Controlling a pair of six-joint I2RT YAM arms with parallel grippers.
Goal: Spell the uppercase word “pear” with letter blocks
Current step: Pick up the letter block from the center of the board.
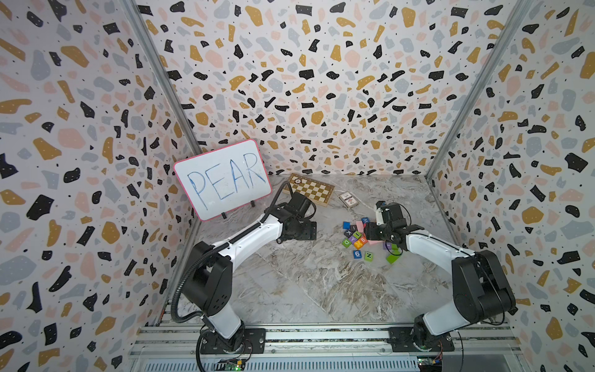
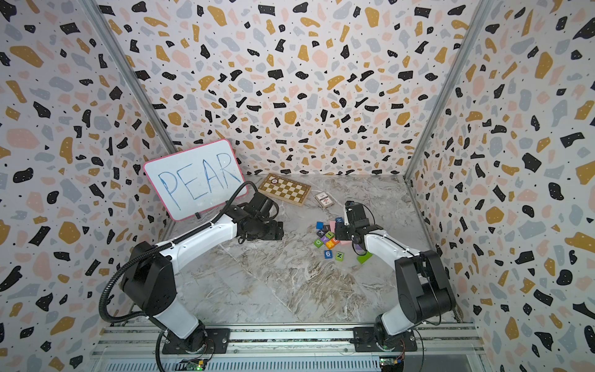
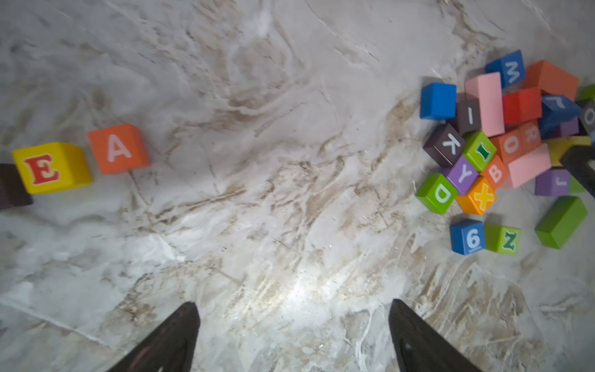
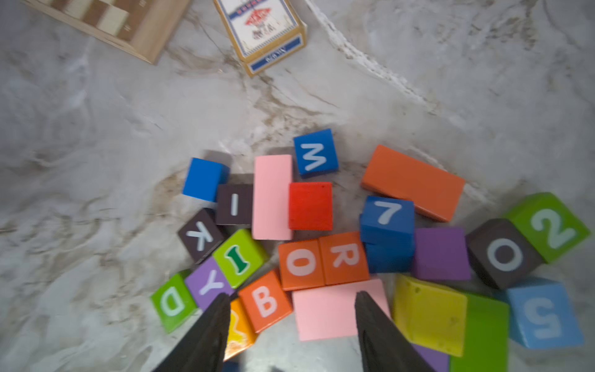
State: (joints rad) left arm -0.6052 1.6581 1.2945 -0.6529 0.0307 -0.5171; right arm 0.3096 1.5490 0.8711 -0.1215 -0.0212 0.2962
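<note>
My left claw [image 3: 293, 302] hangs over the bare marble table [image 3: 289, 128], jaws spread wide with nothing between them. Off to one side the yellow E block [image 3: 51, 167] and the orange A block [image 3: 119, 148] sit in a row, letters up. They are very close, but I cannot tell whether they touch. A dark block [image 3: 11, 185] presses against the E block's other side, its letter cut off at the edge of my view. This row lies well apart from the pile [image 3: 476, 151] of loose blocks.

My right claw [image 4: 293, 293] is low over that pile, jaws partly apart and gripping nothing that I can see. Between them lie the orange B block [image 4: 265, 301] and a pink block [image 4: 325, 312]. Just beyond the tips the orange R block [image 4: 344, 257] lies face up, touching the orange O block [image 4: 301, 264] and bordering the pink block. The whiteboard [image 1: 222, 178] reading PEAR leans in the back corner on my left.
</note>
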